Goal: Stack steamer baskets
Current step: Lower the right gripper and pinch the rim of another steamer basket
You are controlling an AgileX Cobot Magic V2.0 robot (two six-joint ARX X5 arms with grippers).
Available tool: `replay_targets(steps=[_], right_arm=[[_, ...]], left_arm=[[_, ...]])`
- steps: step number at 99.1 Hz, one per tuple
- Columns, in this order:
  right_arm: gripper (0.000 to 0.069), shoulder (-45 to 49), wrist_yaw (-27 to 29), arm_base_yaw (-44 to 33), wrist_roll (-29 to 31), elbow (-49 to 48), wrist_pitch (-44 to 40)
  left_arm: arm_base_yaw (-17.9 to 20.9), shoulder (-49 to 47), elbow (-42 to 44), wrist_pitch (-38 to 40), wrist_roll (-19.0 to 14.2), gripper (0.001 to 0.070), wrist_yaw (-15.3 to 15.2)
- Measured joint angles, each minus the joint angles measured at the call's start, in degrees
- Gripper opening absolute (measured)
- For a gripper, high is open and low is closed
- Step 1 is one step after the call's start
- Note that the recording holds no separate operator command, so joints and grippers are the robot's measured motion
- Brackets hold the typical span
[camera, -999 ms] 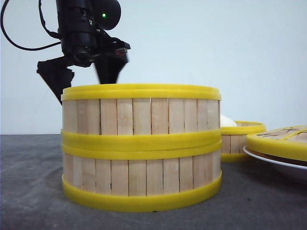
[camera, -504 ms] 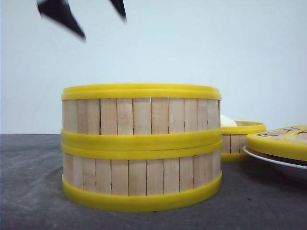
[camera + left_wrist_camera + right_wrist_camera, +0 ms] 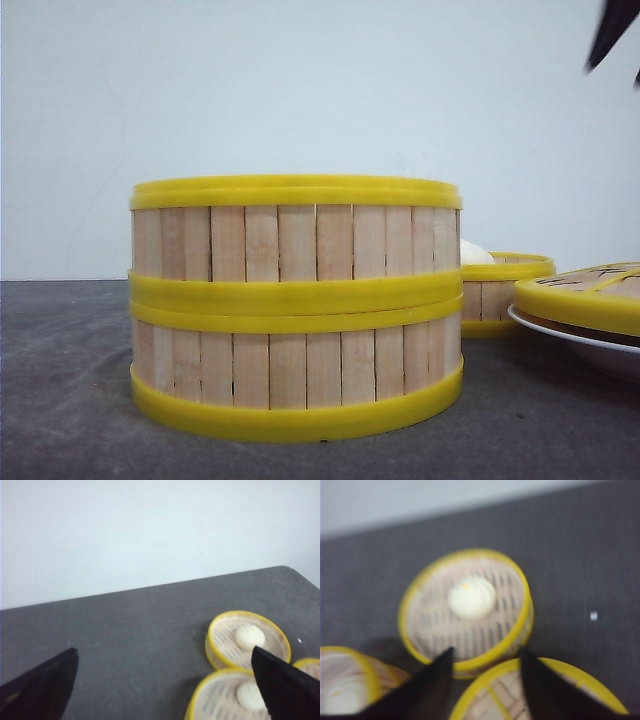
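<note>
- Baskets: two sat stacked [image 3: 295, 305] at centre-left of the front view, rims flush; the third basket [image 3: 505, 290] stood alone behind, right of centre, a white bun [image 3: 471, 597] inside it.
- Left gripper [image 3: 165, 680] showed in its wrist view with jaws wide apart and nothing between them, high over the table [image 3: 125, 630].
- Right gripper [image 3: 485, 680] hung above the lid, jaws apart and empty; its dark tip entered the front view's upper right corner.
- Lid [image 3: 585, 295] rested on a white plate [image 3: 560, 340] at the right edge, just beside the third basket.
- Step in hand, as I judged it: grasping the third basket. It should go best with the fingers straddling one wall, clear of the bun and lid, then a level lift high enough to clear the stack's top rim.
- Surface was dark grey, matte; behind it a plain pale wall [image 3: 300, 90].
</note>
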Motion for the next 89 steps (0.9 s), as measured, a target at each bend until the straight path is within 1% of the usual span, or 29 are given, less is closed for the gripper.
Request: replay_targets(steps=[9, 18, 25, 32, 38, 42, 47, 59, 66, 75, 89], right_arm=[[0.0394, 11.96, 0.04, -0.15, -0.52, 10.78, -5.49], [0.0402, 21.33, 0.07, -0.11, -0.48, 20.2, -9.07], [0.0402, 27.19, 0.09, 0.42, -0.31, 25.9, -11.78], [0.0402, 32.11, 0.11, 1.22, -0.24, 29.88, -13.79], [0.0402, 34.99, 0.52, 2.03, -0.07, 31.15, -14.1], [0.0402, 36.39, 1.6, 2.56, 0.07, 31.21, -14.23], [0.0402, 37.94, 3.39, 3.1, 0.26, 31.21, -15.06], [0.0402, 40.65, 6.73, 4.15, 0.79, 31.21, -16.2], [0.0402, 41.88, 7.39, 4.2, 0.94, 31.21, -16.61], [0.0402, 43.21, 7.76, 4.28, 1.09, 31.21, -16.79], [0.04, 44.92, 9.31, 4.42, 1.22, 31.21, -17.35]], left_arm=[[0.0, -3.82, 0.0, -3.8, 0.31, 0.066, 0.0], [0.0, -7.21, 0.0, -7.72, 1.38, 0.0601, -0.35], [0.0, -9.99, 0.02, -10.19, 1.86, 0.0563, -1.97], [0.0, -11.91, 0.07, -11.69, 2.27, 0.0549, -4.83], [0.0, -12.66, 0.07, -12.68, 2.58, 0.0545, -8.15], [0.0, -12.85, 0.07, -13.14, 2.6, 0.0544, -9.81], [0.0, -13.0, 0.07, -13.46, 2.64, 0.0543, -10.86], [0.0, -13.42, 0.07, -14.71, 2.78, 0.0542, -11.63], [0.0, -13.64, 0.07, -15.93, 2.78, 0.0542, -11.93], [0.0, -13.68, 0.07, -16.5, 2.78, 0.0542, -13.29], [0.0, -13.68, 0.07, -16.44, 2.8, 0.0542, -13.35]])
